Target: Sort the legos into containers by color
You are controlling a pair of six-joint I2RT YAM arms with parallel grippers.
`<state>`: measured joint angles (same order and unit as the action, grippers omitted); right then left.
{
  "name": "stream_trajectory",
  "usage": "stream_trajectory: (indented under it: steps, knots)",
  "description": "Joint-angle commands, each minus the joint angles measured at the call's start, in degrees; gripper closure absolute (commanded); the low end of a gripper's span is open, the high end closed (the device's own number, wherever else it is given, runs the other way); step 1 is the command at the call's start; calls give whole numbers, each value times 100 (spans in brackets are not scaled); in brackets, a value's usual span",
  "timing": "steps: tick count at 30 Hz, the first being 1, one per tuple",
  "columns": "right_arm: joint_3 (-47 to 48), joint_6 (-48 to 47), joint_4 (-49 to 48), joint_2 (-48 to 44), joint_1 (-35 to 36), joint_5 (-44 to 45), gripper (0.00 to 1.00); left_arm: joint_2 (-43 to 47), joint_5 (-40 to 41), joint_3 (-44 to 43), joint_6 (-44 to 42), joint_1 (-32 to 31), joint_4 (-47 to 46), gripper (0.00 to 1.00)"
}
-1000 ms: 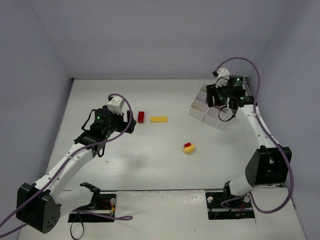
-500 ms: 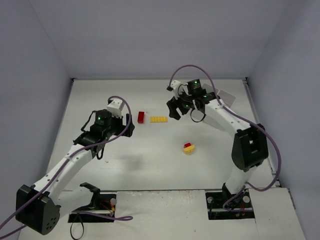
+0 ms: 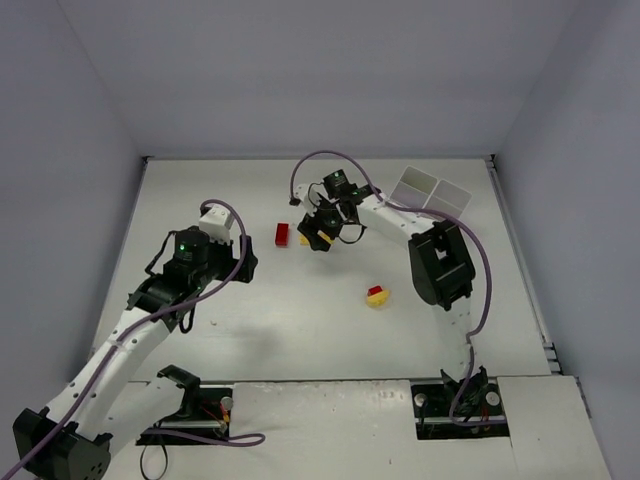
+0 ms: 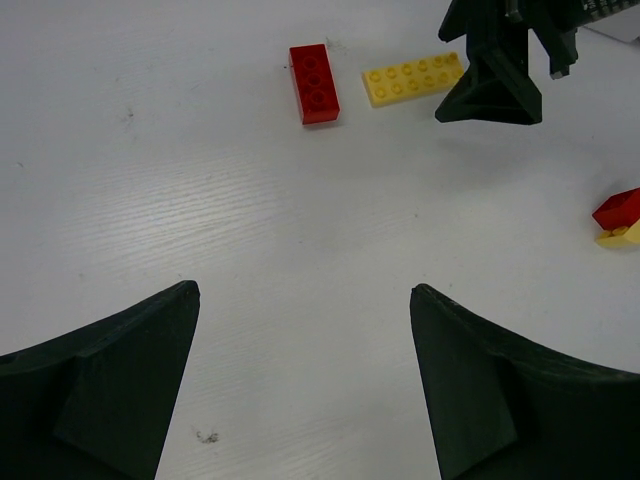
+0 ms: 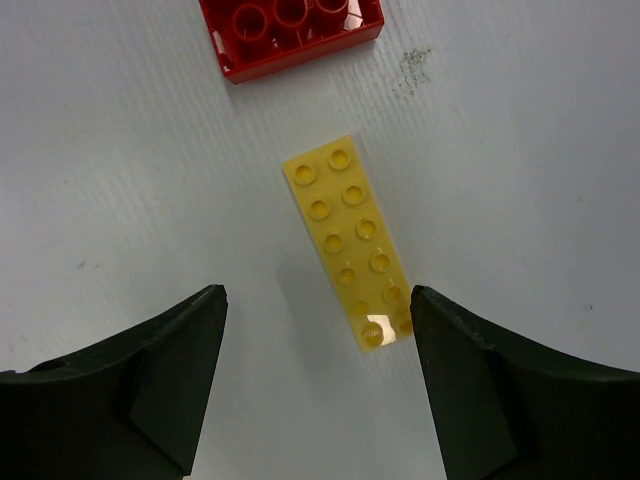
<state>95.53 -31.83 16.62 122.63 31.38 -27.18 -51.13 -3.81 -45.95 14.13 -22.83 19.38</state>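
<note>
A flat yellow lego plate (image 5: pixel 352 243) lies on the white table just ahead of my right gripper (image 5: pixel 318 294). That gripper is open, hovering over the plate's near end with nothing held. In the top view the right gripper (image 3: pixel 318 238) covers most of the plate, and only a yellow sliver (image 3: pixel 303 240) shows. A red lego (image 3: pixel 283 234) (image 5: pixel 290 30) lies just left of the plate. A red brick stacked on a yellow one (image 3: pixel 378 295) sits nearer the front. My left gripper (image 3: pixel 243 266) (image 4: pixel 303 290) is open and empty, well short of the red lego (image 4: pixel 314 83). The white container tray (image 3: pixel 428 190) stands back right.
Grey walls close the table at the back and sides. In the left wrist view my right gripper (image 4: pixel 495 75) hangs beside the yellow plate (image 4: pixel 414 80), and the red-yellow stack (image 4: pixel 620 218) is at the right edge. A small dark smudge (image 4: pixel 207 436) marks the table.
My right arm has swung left from the tray to above the yellow plate, and its jaws have widened. My left arm has drawn back slightly toward the front left.
</note>
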Motion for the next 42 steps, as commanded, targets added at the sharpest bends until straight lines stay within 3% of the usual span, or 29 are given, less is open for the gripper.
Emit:
stream_trajectory:
  steps: [1,13,19,22,23,25,28,32,35,42]
  knots:
    - [615,-235,-10,120,88,256,29,174,162,-72,-16,-29,31,20]
    - [1284,-315,-1,1043,211,178,31,244,329,34,-24,-28,31,20]
    - [1240,-280,8,1193,246,213,40,227,329,60,-16,-28,-4,20]
    - [1205,-192,8,1167,246,195,61,200,329,60,-7,-29,-13,20]
    - [1197,-157,8,1149,238,222,84,192,329,52,-7,-20,-13,20]
    - [1118,-78,-1,1071,238,266,100,192,311,60,11,-20,-39,20]
    - [978,237,-62,861,176,257,100,183,276,69,28,-20,-74,21]
    - [-32,1266,-1577,-44,-114,291,100,157,215,69,37,-28,-153,20]
    - [-778,1758,-2529,-897,-333,965,100,121,127,60,55,-20,-224,20]
    - [-1940,2557,-3481,-2671,-1018,2382,100,60,39,25,37,-2,-329,20]
